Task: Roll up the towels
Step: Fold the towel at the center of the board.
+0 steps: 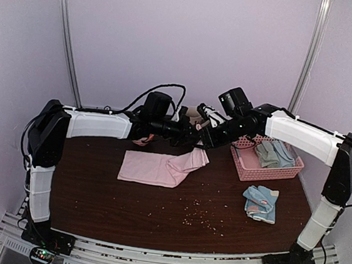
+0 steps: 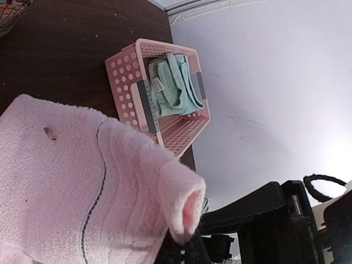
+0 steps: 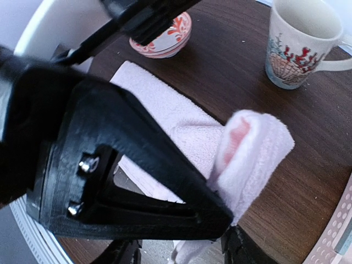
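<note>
A pale pink towel [image 1: 150, 168] lies flat on the dark table, its right end lifted and folded over. My left gripper [image 1: 187, 132] and right gripper [image 1: 204, 141] meet above that end, and only the left is shut on it. In the left wrist view the folded pink end [image 2: 184, 201] is pinched at my left gripper [image 2: 191, 242]. In the right wrist view the folded pink end [image 3: 253, 151] is between my right gripper's open fingers. A light blue towel with pink-white patches [image 1: 261, 202] lies at the right. Sage green and pale blue towels [image 1: 274, 153] sit in the basket.
A pink lattice basket [image 1: 248, 166] stands at the back right and also shows in the left wrist view [image 2: 129, 82]. A patterned mug [image 3: 297, 47] and a red-and-white bowl [image 3: 165, 38] stand behind the towel. Crumbs [image 1: 196, 213] dot the table's middle.
</note>
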Motion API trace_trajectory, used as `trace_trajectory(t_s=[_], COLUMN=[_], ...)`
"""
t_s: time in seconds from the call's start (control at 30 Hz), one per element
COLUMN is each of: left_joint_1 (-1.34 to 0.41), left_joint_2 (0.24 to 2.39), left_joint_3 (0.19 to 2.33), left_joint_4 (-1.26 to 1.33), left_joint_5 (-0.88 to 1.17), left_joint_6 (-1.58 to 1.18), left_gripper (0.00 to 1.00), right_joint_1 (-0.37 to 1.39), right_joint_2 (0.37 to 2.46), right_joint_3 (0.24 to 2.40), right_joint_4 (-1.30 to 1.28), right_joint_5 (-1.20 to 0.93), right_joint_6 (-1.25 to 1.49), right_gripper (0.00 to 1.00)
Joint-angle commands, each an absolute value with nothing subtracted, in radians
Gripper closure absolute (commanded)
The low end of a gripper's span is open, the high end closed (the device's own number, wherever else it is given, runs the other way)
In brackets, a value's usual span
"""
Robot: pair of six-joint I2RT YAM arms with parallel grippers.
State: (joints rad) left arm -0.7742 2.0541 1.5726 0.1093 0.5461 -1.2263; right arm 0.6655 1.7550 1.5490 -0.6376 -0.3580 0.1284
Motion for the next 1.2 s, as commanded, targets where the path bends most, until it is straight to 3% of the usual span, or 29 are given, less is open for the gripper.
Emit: trace_trajectory(t_s=[0.0, 0.2, 0.47, 0.57, 0.7, 0.77, 0.87, 1.0, 1.17], left_joint_1=[-0.788, -0.789, -0.789, -0.788, -0.782, -0.769, -0.739, -0.665, -0.577], left_joint_2=[2.044, 2.042, 2.037, 2.034, 2.024, 2.003, 1.935, 1.816, 1.766], left_joint_3=[1.579, 1.578, 1.574, 1.568, 1.555, 1.547, 1.507, 1.381, 1.237], left_joint_4=[0.176, 0.183, 0.189, 0.189, 0.172, 0.131, 0.038, -0.087, -0.252], left_joint_5=[0.514, 0.51, 0.497, 0.497, 0.508, 0.527, 0.53, 0.478, 0.349], left_joint_6=[-1.247, -1.247, -1.278, -1.278, -1.23, -1.161, -1.018, -0.848, -0.666], left_gripper=[1.0, 1.0, 1.0, 1.0, 0.77, 0.67, 0.62, 0.62, 0.73], right_joint_1=[0.672, 0.669, 0.669, 0.667, 0.642, 0.61, 0.541, 0.446, 0.344], right_joint_2=[1.772, 1.788, 1.814, 1.815, 1.805, 1.796, 1.767, 1.73, 1.689], right_joint_3=[1.614, 1.619, 1.618, 1.621, 1.626, 1.621, 1.598, 1.587, 1.569], right_joint_4=[-0.643, -0.637, -0.628, -0.624, -0.62, -0.629, -0.647, -0.713, -0.77], right_joint_5=[-0.188, -0.15, -0.177, -0.17, -0.2, -0.234, -0.302, -0.412, -0.423], right_joint_6=[0.142, 0.161, 0.165, 0.164, 0.166, 0.158, 0.122, 0.05, -0.029], right_gripper=[0.54, 0.68, 0.71, 0.83, 1.0, 1.0, 1.0, 1.0, 1.0])
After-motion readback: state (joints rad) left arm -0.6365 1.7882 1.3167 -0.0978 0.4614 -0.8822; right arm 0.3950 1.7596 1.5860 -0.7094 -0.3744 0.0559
